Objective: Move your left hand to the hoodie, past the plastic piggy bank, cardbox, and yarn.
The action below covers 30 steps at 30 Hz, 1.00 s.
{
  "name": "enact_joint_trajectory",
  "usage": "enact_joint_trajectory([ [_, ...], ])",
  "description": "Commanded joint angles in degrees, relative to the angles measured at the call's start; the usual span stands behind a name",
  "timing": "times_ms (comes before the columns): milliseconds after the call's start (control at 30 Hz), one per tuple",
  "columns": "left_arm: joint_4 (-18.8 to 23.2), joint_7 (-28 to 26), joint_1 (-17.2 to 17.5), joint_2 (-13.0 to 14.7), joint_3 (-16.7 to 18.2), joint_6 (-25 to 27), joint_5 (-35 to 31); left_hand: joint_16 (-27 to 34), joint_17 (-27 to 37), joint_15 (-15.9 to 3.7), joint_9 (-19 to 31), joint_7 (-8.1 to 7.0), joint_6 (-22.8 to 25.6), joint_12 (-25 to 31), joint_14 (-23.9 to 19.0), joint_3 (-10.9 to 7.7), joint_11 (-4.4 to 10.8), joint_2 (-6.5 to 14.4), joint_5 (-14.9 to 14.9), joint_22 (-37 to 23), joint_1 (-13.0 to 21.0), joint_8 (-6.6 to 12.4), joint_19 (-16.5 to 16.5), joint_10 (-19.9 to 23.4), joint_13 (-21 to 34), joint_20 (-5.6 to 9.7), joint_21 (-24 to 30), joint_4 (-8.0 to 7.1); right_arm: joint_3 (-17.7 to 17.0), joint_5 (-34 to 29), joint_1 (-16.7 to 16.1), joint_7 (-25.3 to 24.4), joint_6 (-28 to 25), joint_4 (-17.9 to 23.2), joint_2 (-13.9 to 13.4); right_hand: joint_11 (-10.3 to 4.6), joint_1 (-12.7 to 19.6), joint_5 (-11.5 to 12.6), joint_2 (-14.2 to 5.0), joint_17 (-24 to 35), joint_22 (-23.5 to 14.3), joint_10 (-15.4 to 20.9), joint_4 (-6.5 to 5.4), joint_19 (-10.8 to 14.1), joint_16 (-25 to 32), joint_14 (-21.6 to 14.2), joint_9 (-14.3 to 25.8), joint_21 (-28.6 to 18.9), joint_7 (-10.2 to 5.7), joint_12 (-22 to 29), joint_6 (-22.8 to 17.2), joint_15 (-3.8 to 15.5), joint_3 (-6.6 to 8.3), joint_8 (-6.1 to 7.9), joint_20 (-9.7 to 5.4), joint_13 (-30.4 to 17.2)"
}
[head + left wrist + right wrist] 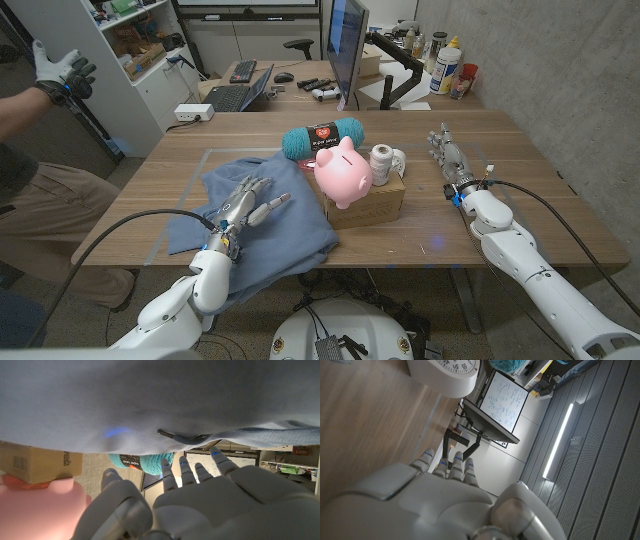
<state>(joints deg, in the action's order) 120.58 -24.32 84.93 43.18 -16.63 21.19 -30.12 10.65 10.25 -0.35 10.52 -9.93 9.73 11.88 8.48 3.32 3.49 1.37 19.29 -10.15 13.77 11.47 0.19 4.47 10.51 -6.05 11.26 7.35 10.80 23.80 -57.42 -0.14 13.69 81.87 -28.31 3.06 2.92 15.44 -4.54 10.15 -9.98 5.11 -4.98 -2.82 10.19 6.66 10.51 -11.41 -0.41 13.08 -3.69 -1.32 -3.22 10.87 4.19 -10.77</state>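
A blue-grey hoodie (255, 215) lies spread on the table's left half. My left hand (245, 205) is over its middle, fingers apart and holding nothing. The hoodie (150, 400) and my left hand (200, 495) also show in the left wrist view, with a drawstring tip close to the fingertips. A pink plastic piggy bank (343, 173) stands on a brown cardbox (372, 200), with teal yarn (321, 139) behind them. The piggy bank (37, 510), cardbox (40, 462) and yarn (140, 462) lie beside the hand. My right hand (447, 152) stands at the table's right, fingers straight, holding nothing.
A white spool (382, 160) and a small white clock (398, 158) sit on the cardbox's far side; the clock (445, 375) is near my right hand (440, 495). A person's gloved hand (62, 68) is raised at far left. A monitor (346, 45) and laptop stand on the desk behind.
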Motion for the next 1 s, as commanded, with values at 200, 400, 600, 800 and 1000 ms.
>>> enact_joint_trajectory([
  [200,0.2,0.0,0.0,-0.1,-0.7,0.1,-0.3,0.3,0.2,0.16,0.3,-0.06,0.3,-0.1,0.0,0.46,0.00,-0.1,0.1,-0.1,0.7,0.20,0.4,0.1,0.3,0.03,0.2,0.10,-0.6,0.5,-0.7,0.6,0.8,-0.1,-0.4,0.44,-0.1,0.2,-0.55,0.1,-0.3,0.0,0.13,-0.2,0.3,0.5,0.3,0.1,0.08,0.1,-0.4,0.00,0.12,0.24,0.10,-0.2],
  [400,0.0,-0.1,0.2,0.2,-0.6,-0.9,0.0,0.3,0.2,0.12,0.3,-0.12,0.3,-0.1,0.0,0.46,-0.03,-0.1,0.1,-0.1,0.8,0.18,0.5,0.0,0.3,0.05,0.2,0.11,-0.7,0.5,-0.7,0.7,1.1,-0.1,-0.6,0.43,-0.1,0.2,-0.56,0.1,-0.3,0.0,0.13,-0.1,0.3,0.5,0.3,0.1,0.11,0.1,-0.5,0.02,0.12,0.30,0.08,-0.2],
  [600,0.0,-0.2,0.3,0.1,-0.7,-1.0,-0.1,0.3,0.2,0.18,0.3,-0.12,0.3,-0.2,0.1,0.45,-0.15,-0.1,0.2,-0.1,0.8,0.16,0.5,0.0,0.3,0.06,0.2,0.12,-0.7,0.5,-0.8,0.7,0.8,0.1,-0.8,0.57,-0.1,0.1,-0.56,0.1,-0.3,0.0,0.13,-0.1,0.3,0.5,0.3,0.1,0.07,0.1,-0.6,0.03,0.12,0.30,0.05,-0.2],
  [800,-0.3,-0.3,0.2,0.1,-0.9,-1.1,-0.1,0.3,0.2,0.18,0.3,-0.14,0.3,-0.2,0.1,0.44,-0.15,0.0,0.2,-0.1,0.9,0.13,0.5,0.0,0.3,0.04,0.2,0.12,-0.8,0.4,-1.1,0.5,0.5,0.4,-1.0,0.60,-0.1,0.1,-0.58,0.1,-0.3,0.1,0.14,-0.1,0.3,0.5,0.3,0.1,0.09,0.1,-0.6,-0.05,0.13,0.32,0.08,-0.2],
  [1000,-0.3,-0.2,0.0,0.0,-1.1,-1.0,-0.2,0.3,0.2,0.19,0.3,-0.13,0.3,-0.2,0.1,0.44,-0.08,0.0,0.2,-0.1,0.9,0.11,0.5,0.0,0.3,0.07,0.2,0.13,-0.8,0.4,-0.9,0.7,0.7,0.2,-1.1,0.62,-0.1,0.1,-0.58,0.1,-0.3,0.1,0.14,-0.1,0.3,0.5,0.3,0.1,0.06,0.1,-0.6,-0.10,0.14,0.30,0.02,-0.2],
])
